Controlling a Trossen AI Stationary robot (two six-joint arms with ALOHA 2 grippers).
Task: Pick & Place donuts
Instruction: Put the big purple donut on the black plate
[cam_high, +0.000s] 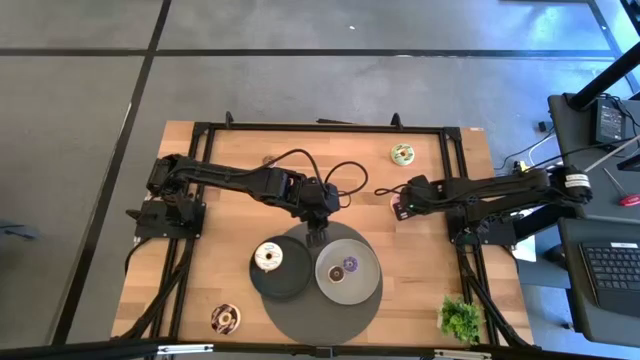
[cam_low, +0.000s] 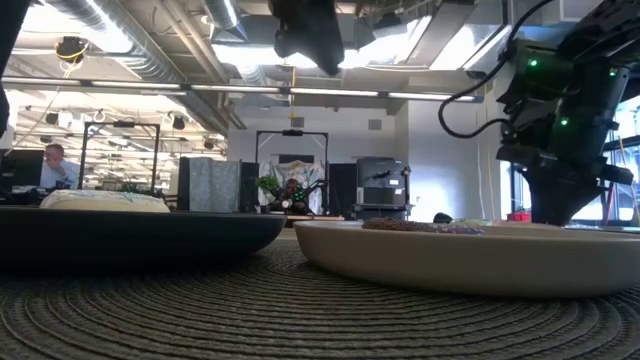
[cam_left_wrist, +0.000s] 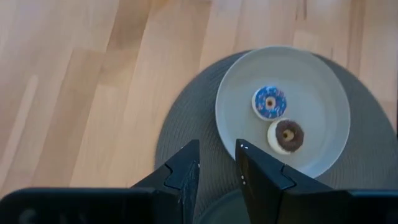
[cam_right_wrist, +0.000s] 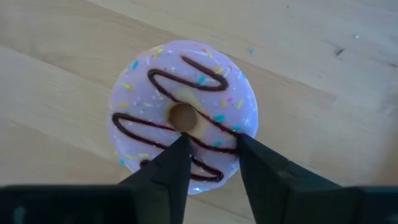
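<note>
Two dark, nearly black robot arms are built from slim jointed segments. The left arm (cam_high: 240, 182) rises from a boxy black base; loose black cables loop above its wrist. The right arm (cam_high: 500, 190) carries a pale band near its base and, at its wrist, what seems to be a small green light. From counter level, several green lights glow on one dark, blocky wrist housing. Each arm ends in two matte black fingers (cam_left_wrist: 183, 177), angular and wedge-shaped, tapering to narrow tips; the right fingers (cam_right_wrist: 171, 168) look alike.
</note>
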